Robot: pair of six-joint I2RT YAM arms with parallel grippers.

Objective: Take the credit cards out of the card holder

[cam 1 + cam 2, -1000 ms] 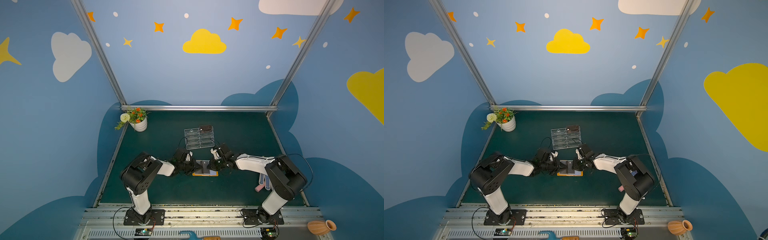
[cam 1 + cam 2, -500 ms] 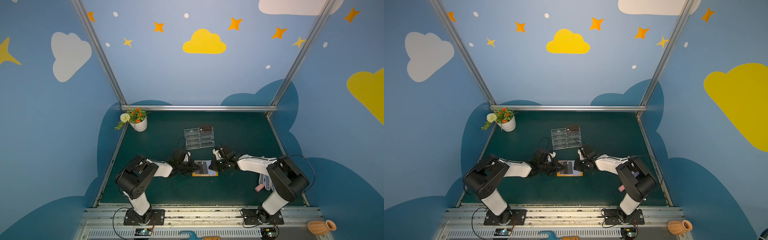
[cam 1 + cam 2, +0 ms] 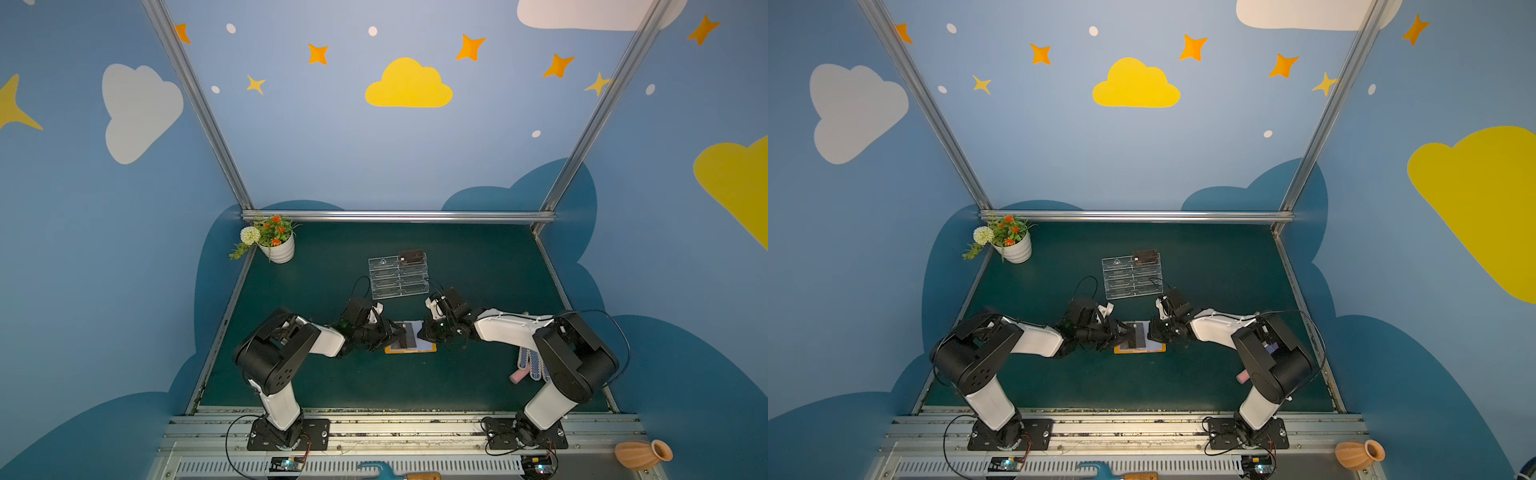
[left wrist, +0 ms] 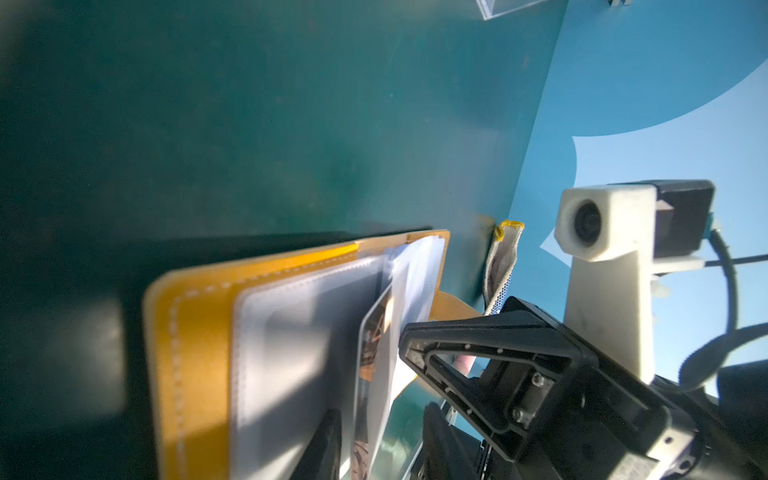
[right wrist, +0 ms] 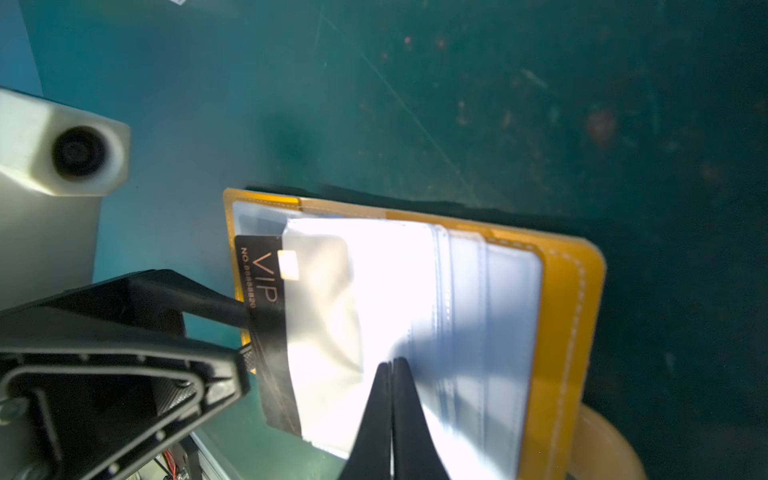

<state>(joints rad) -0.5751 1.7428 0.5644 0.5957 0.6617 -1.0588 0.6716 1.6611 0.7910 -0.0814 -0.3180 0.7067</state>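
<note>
Two grippers meet at the open card holder (image 5: 559,353), flat on the green mat (image 5: 498,104): stitched orange cover, clear plastic sleeves. The left gripper (image 5: 247,340) has jaws apart, straddling the edge of a glossy black VIP card (image 5: 266,291) partly out of the top sleeve (image 5: 374,270). The right gripper (image 5: 390,370) is pinched shut, tips on that sleeve. Beyond both is a clear acrylic tiered stand (image 3: 397,280) with a second card (image 3: 411,257) in its farthest tier.

Even light, blurred wrist views, card holder (image 5: 415,307) glaring
</note>
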